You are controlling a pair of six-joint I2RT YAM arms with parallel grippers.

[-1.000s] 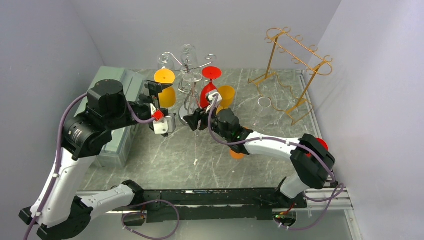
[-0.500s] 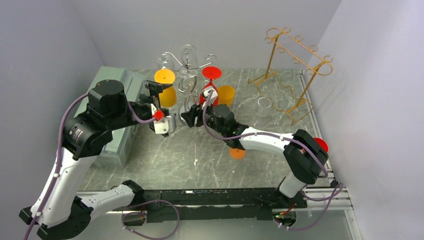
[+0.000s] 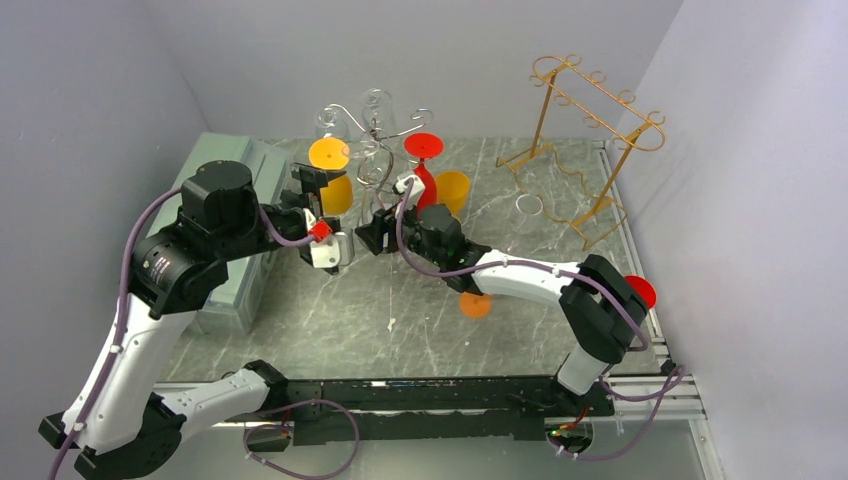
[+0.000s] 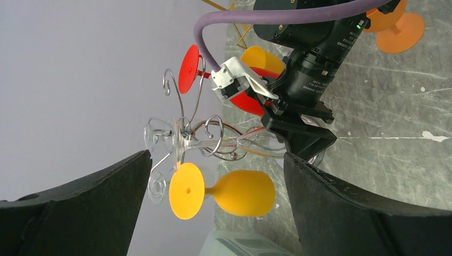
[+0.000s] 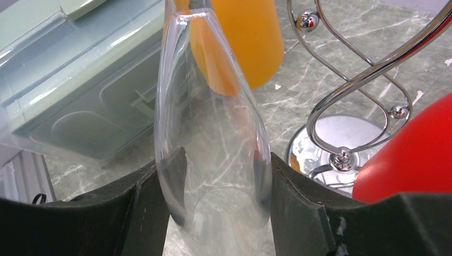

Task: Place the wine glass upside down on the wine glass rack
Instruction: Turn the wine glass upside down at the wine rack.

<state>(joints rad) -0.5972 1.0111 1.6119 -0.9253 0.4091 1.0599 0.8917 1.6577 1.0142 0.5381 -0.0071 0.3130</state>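
Observation:
The silver wire wine glass rack (image 3: pixel 375 128) stands at the back middle of the table. An orange glass (image 3: pixel 333 175) and a red glass (image 3: pixel 424 165) hang upside down on it. My right gripper (image 3: pixel 372 236) is shut on the bowl of a clear wine glass (image 5: pixel 213 133), which is held foot up against the rack. In the left wrist view the clear glass's stem (image 4: pixel 213 144) lies among the rack's wire curls (image 4: pixel 184 106). My left gripper (image 3: pixel 325 213) stands wide open beside the hanging orange glass (image 4: pixel 242 192) and holds nothing.
A gold wire rack (image 3: pixel 585 140) stands at the back right, with a clear glass (image 3: pixel 530 207) before it. An orange glass (image 3: pixel 472 303) lies under my right arm. A grey-green box (image 3: pixel 235 290) sits at the left. The rack's chrome base (image 5: pixel 341 144) is near my right fingers.
My right gripper has carried the clear wine glass to the left and back, closer into the rack. My left gripper has hardly moved and stays open.

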